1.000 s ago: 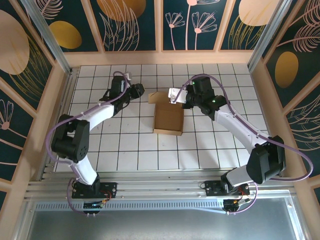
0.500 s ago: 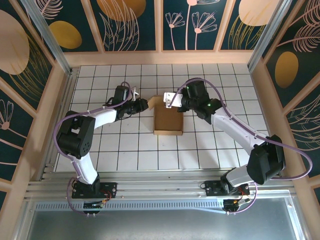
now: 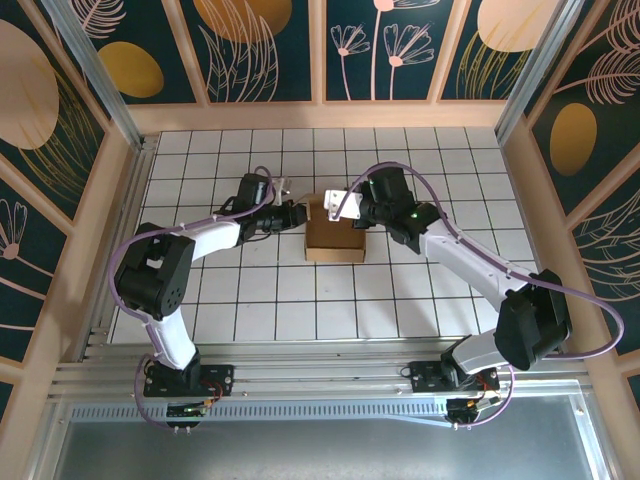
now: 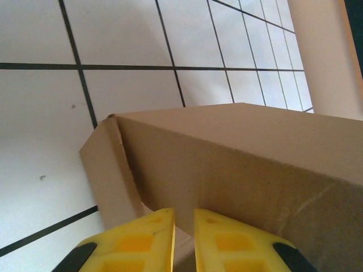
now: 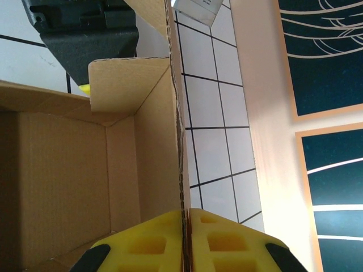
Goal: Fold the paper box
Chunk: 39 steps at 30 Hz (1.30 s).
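Observation:
The paper box (image 3: 335,238) is a brown cardboard box standing on the white tiled table near its middle. My right gripper (image 3: 352,213) is at the box's far right corner. In the right wrist view the gripper (image 5: 186,211) is shut on the thin top edge of a box wall (image 5: 159,147), with the open inside (image 5: 68,170) to the left. My left gripper (image 3: 297,213) is against the far left side of the box. In the left wrist view its yellow fingers (image 4: 142,238) sit almost together, tips on the outer wall (image 4: 238,153), beside a bent side flap (image 4: 105,170).
A wooden border (image 3: 320,118) with patterned panels closes the far side of the table, and wooden rails (image 3: 520,190) run down left and right. A metal rail (image 3: 320,375) holds both arm bases at the near edge. Open tiles (image 3: 300,310) lie between box and bases.
My left gripper has swung right, from apart from the box to touching its left side. The right gripper shifted slightly left, and the box's far flap has come in, so the box looks shorter.

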Each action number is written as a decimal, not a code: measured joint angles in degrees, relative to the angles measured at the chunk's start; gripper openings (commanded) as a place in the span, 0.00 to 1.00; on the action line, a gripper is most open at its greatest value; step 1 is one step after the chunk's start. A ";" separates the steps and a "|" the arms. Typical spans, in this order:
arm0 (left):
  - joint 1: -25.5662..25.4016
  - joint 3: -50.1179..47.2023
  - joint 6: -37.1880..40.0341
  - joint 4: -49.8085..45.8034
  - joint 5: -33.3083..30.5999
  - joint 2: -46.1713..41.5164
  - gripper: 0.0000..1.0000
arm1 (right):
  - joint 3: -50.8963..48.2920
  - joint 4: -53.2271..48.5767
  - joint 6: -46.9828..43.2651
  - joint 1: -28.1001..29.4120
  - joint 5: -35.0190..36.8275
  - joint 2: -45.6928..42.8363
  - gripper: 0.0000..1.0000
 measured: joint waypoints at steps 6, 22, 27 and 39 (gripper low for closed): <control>-0.02 -4.28 1.75 -1.42 -3.43 -3.34 0.28 | -2.43 0.28 0.17 1.73 1.42 -1.64 0.15; -0.02 -6.47 5.11 -3.56 -15.56 -12.28 0.32 | -4.04 2.97 13.60 3.74 3.30 -7.74 0.77; -0.02 -10.84 5.53 -3.54 -16.74 -16.37 0.37 | -11.74 11.23 34.60 -0.20 3.56 -21.68 0.84; -0.02 -19.67 20.96 5.64 -11.45 -36.85 0.52 | -33.75 20.41 39.78 -25.46 -19.85 -22.08 0.77</control>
